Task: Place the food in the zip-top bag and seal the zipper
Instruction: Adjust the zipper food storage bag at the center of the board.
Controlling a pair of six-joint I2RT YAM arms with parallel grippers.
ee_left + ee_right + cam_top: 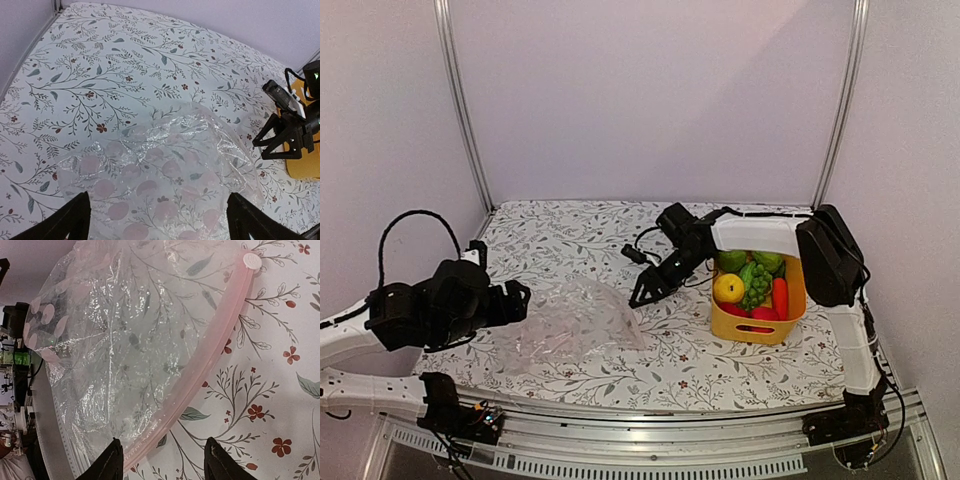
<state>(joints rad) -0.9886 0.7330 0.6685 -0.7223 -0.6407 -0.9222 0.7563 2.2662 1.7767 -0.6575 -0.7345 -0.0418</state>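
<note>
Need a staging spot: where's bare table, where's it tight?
Free: far strip of tablecloth between the back wall and the zip-top bag; also the near strip in front of the yellow basket. Crowded: the gap between bag and basket, where the right pincer hangs.

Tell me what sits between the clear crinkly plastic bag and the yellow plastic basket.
Only the right arm's black fingers, open above bare floral tablecloth, separate bag from basket; the top view shows it best.
</note>
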